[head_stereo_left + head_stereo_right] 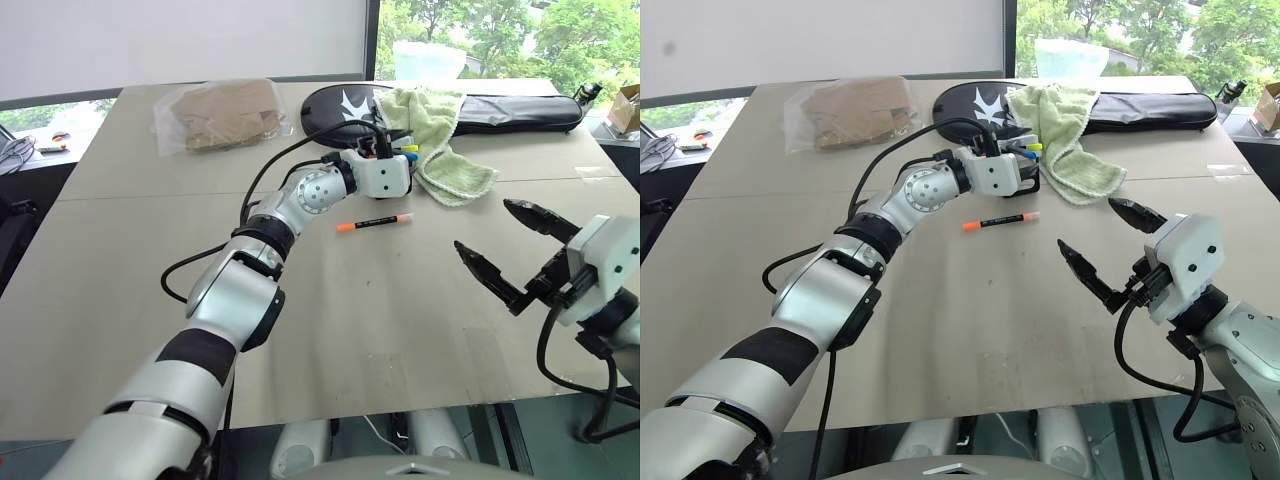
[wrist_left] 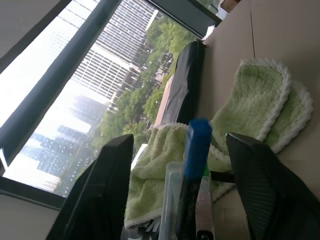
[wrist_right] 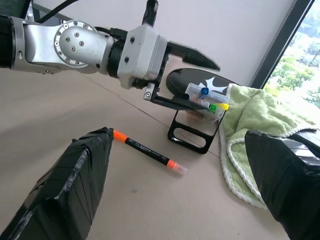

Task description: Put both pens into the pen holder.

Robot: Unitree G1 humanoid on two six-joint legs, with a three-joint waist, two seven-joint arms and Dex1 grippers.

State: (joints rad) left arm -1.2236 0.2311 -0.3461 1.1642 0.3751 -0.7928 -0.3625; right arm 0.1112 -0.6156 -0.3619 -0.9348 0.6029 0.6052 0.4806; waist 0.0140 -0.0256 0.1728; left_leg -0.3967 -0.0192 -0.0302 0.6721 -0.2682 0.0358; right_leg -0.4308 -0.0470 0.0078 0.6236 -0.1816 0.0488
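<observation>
Halfway, by your count: one pen in, one out.

Left side of the table: one clear bag [image 1: 215,115] of brown stuff, far edge. Not your concern.

Left gripper [image 3: 192,80] is at the holder [image 3: 196,122], fingers apart, one above and one beside the clear top. It grips nothing. The blue pen [image 2: 196,150] stands in the holder between those fingers, cap up, released. That half looks done.

In the holder with it: a yellow pen and a green one [image 3: 216,106]. So at least three items in the holder, only one of them a task pen.

Just in front of the holder, near but apart from it, the orange pen [image 1: 375,222] lies flat on the table [image 1: 140,260], touched by neither gripper. That is what is left: pick it up, stand it in the holder.

Behind the holder: one long black case [image 1: 500,110], one green towel [image 1: 440,150] draped partly over it.

Right gripper [image 1: 505,250] hovers over bare table, well right of the orange pen, fingers spread wide, empty.

Tally: two task pens, one holder, one yellow pen, one green pen, one towel, one case, one bag.
</observation>
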